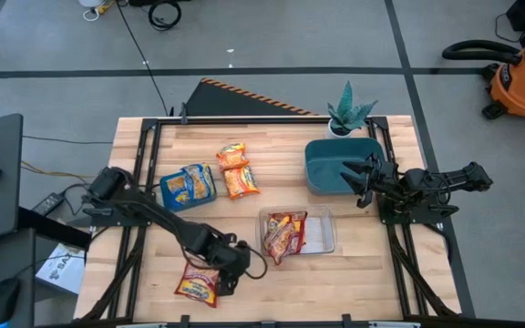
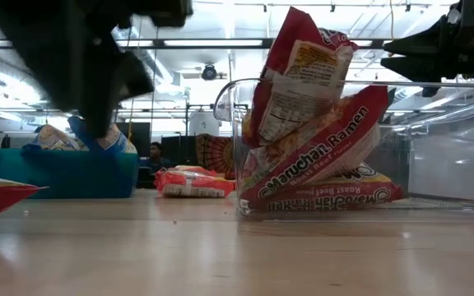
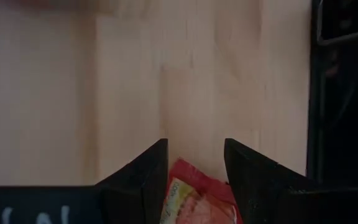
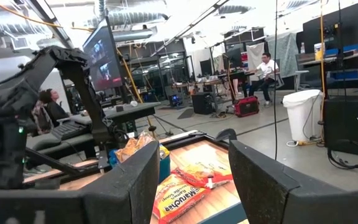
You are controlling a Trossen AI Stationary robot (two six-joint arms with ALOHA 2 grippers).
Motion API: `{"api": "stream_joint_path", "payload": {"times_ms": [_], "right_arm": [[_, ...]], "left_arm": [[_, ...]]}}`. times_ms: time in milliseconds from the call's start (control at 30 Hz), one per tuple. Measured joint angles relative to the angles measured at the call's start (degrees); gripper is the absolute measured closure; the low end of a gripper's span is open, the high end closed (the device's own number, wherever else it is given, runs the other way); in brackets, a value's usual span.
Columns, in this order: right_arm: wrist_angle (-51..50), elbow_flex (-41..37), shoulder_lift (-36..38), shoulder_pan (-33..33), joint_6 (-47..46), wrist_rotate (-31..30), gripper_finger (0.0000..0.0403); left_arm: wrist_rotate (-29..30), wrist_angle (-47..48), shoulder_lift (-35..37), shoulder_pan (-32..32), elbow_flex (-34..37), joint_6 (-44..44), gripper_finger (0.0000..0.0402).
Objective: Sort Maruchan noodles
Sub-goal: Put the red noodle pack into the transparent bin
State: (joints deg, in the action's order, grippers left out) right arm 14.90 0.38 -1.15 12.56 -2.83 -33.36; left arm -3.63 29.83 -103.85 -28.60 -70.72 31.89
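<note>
Red-trim packet (image 1: 197,282) lies at the table's (image 1: 354,273) near edge, between the spread fingers of the left gripper (image 1: 229,264), not yet gripped. Pick step: close, then carry to the clear bin (image 1: 322,232). Right gripper (image 1: 358,182) waits, released, over the teal bin (image 1: 322,169).

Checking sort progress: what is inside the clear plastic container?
The clear container holds red-trimmed Maruchan packets, at least three, stacked and leaning; one label reads Roast Beef. Whether more lie beneath cannot be seen, since the upper packets cover them.

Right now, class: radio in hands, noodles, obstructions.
Left hand open over red packet. Right hand open, waiting above blue bin. Nothing blocking.
</note>
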Motion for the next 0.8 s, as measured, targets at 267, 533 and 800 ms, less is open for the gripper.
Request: {"api": "stream_joint_path", "payload": {"times_ms": [267, 533, 800], "right_arm": [[0.0, 0.0, 0.0, 0.0, 0.0, 0.0, 0.0204], [0.0, 0.0, 0.0, 0.0, 0.0, 0.0, 0.0204], [0.0, 0.0, 0.0, 0.0, 0.0, 0.0, 0.0204]], "left_arm": [[-7.4, -0.2, -4.4, 0.8, 0.0, -3.4, 0.0237], [-12.1, 0.0, -5.0, 2.7, 0.0, -10.1, 0.0237], [-17.4, -0.1, -6.5, 4.4, 0.0, -16.0, 0.0237]]}}
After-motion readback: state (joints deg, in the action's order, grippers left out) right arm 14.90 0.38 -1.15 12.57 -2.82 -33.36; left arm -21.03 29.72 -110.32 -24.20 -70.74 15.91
